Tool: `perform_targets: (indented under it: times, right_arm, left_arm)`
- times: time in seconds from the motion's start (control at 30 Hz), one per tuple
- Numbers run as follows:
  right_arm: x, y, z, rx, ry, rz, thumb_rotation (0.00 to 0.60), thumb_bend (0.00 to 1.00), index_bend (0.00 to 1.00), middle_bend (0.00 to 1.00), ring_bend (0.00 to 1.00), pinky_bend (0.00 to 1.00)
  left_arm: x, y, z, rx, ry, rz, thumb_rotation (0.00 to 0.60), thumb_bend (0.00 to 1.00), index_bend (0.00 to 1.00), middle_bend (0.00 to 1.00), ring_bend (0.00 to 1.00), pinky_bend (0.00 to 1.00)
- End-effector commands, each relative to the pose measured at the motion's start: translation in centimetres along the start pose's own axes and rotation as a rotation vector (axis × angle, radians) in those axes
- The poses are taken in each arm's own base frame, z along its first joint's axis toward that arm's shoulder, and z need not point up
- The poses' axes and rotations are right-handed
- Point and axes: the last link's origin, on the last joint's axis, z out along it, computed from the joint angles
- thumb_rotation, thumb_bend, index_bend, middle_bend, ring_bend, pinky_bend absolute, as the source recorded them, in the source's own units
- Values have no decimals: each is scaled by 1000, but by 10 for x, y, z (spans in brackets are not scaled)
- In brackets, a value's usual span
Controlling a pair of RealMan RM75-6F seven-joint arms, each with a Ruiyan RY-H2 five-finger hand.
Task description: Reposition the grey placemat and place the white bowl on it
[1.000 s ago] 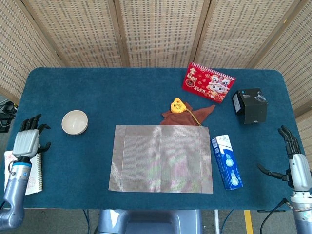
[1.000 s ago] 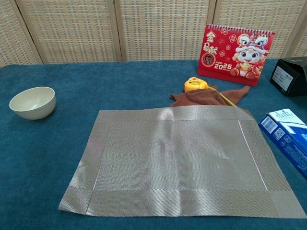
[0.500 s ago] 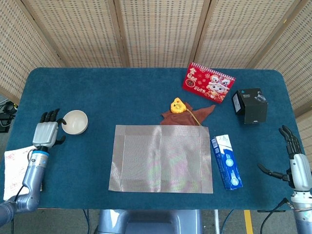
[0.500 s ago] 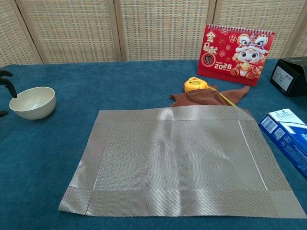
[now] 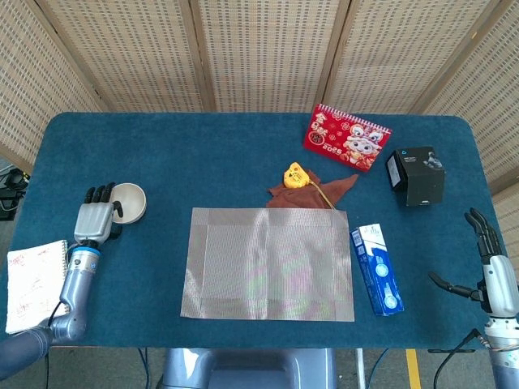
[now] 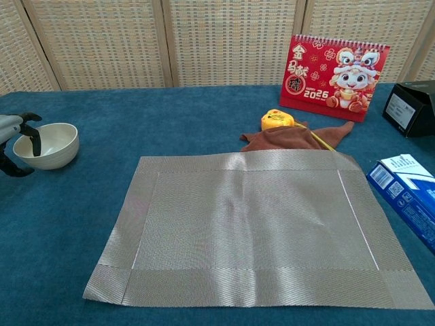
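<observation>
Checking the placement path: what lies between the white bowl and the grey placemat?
Only bare blue tablecloth separates the white bowl from the grey placemat, seen in both head and chest views.

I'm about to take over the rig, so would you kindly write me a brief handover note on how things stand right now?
Left hand: at the white bowl, fingers reaching over its near rim; not lifted, grip not confirmed.
Right hand: open, holding nothing, at the table's right edge.
Grey placemat: flat at the table's centre front, its far edge touching or overlapping the brown cloth; nothing on it.
Done: nothing visibly completed.
Left: reposition the placemat, then set the bowl on it.
</observation>
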Motion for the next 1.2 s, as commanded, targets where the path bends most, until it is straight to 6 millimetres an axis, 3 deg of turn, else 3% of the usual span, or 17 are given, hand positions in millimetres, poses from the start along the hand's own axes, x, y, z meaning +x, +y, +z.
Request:
perform_targets:
  times: [0.03,0.17,0.23,0.5,0.67,0.93,1.1,1.2]
  right_arm:
    - [0,0,0,1,-1,5,600,140,0,0,0,0]
    - [0,0,0,5,-1,11,600,141,0,0,0,0]
    - [0,0,0,6,-1,13,600,140,0,0,0,0]
    - [1,-1,0,8,-2,19,600,141,0,0,0,0]
    - [0,-2,-1,8,-5,20,600,141,0,0,0,0]
    - [1,-4,-1,14,0,23,600,140,0,0,0,0]
    - [3,-4,-2,13,2,31,600,140,0,0,0,0]
    - [6,-4,-1,13,8,41,600,141,0,0,0,0]
  left_arm:
    - [1,5,2,-5,17,5,600,347,553,0,0,0]
    - [1,9,2,-11,29,-4,600,502,616,0,0,0]
    - [0,9,1,-13,34,-4,600,527,634,0,0,0]
    - [7,10,-8,-38,80,-44,600,530,665,0,0,0]
    - [19,24,-18,-105,128,-68,600,530,666,0,0,0]
    - [38,86,-42,-304,177,-112,600,528,665,0,0,0]
    - [43,115,-51,-392,179,-128,600,527,665,0,0,0]
    - [42,145,-59,-477,162,-122,600,528,666,0,0,0]
